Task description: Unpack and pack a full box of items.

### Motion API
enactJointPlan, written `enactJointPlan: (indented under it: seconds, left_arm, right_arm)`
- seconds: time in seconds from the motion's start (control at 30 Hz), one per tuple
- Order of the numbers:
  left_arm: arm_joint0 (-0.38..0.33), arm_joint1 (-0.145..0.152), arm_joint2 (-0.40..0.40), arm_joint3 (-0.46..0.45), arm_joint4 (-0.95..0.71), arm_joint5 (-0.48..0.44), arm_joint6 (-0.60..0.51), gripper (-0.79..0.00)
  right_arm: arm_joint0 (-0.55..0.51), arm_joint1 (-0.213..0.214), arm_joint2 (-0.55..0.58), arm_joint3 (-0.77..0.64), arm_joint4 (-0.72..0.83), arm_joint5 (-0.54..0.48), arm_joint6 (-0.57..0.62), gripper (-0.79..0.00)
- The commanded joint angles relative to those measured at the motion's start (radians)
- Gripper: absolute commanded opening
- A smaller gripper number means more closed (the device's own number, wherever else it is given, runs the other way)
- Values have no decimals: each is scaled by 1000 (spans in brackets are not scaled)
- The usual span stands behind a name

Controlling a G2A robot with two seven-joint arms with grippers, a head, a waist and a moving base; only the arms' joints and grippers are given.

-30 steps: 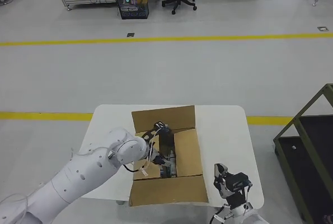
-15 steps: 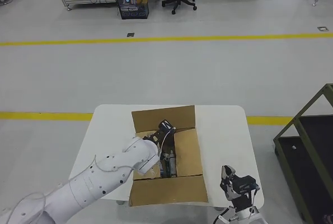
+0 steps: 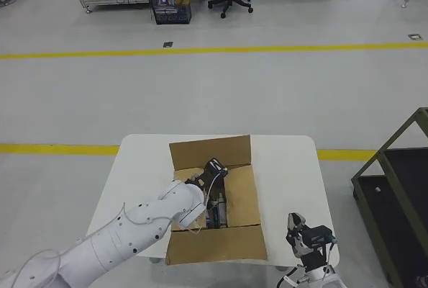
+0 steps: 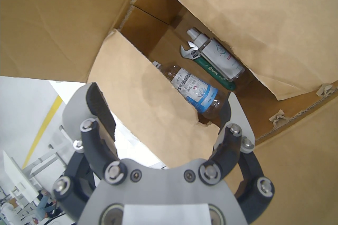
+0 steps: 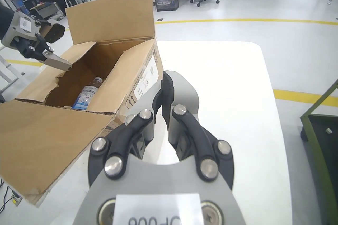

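**Brown cardboard box [image 3: 210,151] open on the tabletop [image 3: 285,165], left tool [image 4: 161,96] astride a torn flap**

Stands in the middle of the white tabletop with the far flap upright, the near flap folded out towards the robot and the two side flaps leaning. Holds three things on its floor:
- a clear bottle [image 4: 195,90] with a blue and white label, lying on its side
- a white spray bottle [image 4: 219,57], also lying down, further in under the right side flap
- a wrench [image 4: 211,69] with a green handle, laid along the spray bottle and touching it

Clear bottle just beside the other two; cannot tell whether touching them.

At the left side flap, ragged along its torn edge: the left tool, spread wide and gripping nothing. One finger [image 4: 97,99] outside the flap over the tabletop, the other inside over the box, the flap's edge between the two. Cannot tell whether either finger touches the cardboard. Seen from the right wrist, one fingertip right at the flap's top edge, above the clear bottle.

By the tabletop's near right corner: the right tool [image 5: 169,86], pressed closed on nothing. Hangs above bare white tabletop, near the box's right wall and apart from it.

Beyond the tabletop: grey floor crossed by a yellow line [image 3: 214,50], and a green metal rack [image 3: 415,194] off to the right
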Motion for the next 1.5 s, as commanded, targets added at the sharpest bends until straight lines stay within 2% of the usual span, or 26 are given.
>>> enactJointPlan:
  seconds: [0.0,0.3,0.6,0.63,0.67,0.7,0.73,0.77,0.8,1.27,1.47]
  left_arm:
    - [8,-9,11,4,41,17,-13,0]
    - [14,-69,76,61,289,71,-129,0]
    - [32,-123,76,117,407,76,-223,0]
    - [34,-127,70,124,414,76,-230,-68]
    - [36,-130,64,131,421,77,-239,-203]
    - [37,-134,57,136,426,77,-245,-419]
    - [39,-137,52,143,438,77,-249,-576]
    - [41,-139,48,148,453,77,-252,-616]
    - [44,-142,44,154,466,76,-256,-785]
    - [88,-167,-50,209,587,65,-242,-785]
    - [99,-175,-124,210,565,65,-223,-785]
  right_arm:
    - [2,0,1,1,1,1,0,-785]
    - [5,0,7,8,8,0,0,-785]
    - [10,0,8,7,14,-1,-2,-785]
    - [10,0,8,7,15,-1,-2,-785]
    - [10,0,9,6,16,-1,-4,-785]
    - [10,0,9,6,16,-1,-4,-785]
    - [10,0,9,6,16,-1,-5,-785]
    - [10,0,9,6,16,-1,-5,-785]
    - [10,0,8,6,17,-1,-5,-785]
    - [8,-1,8,-1,24,3,-10,-785]
    - [5,-2,6,-5,22,6,-13,-785]
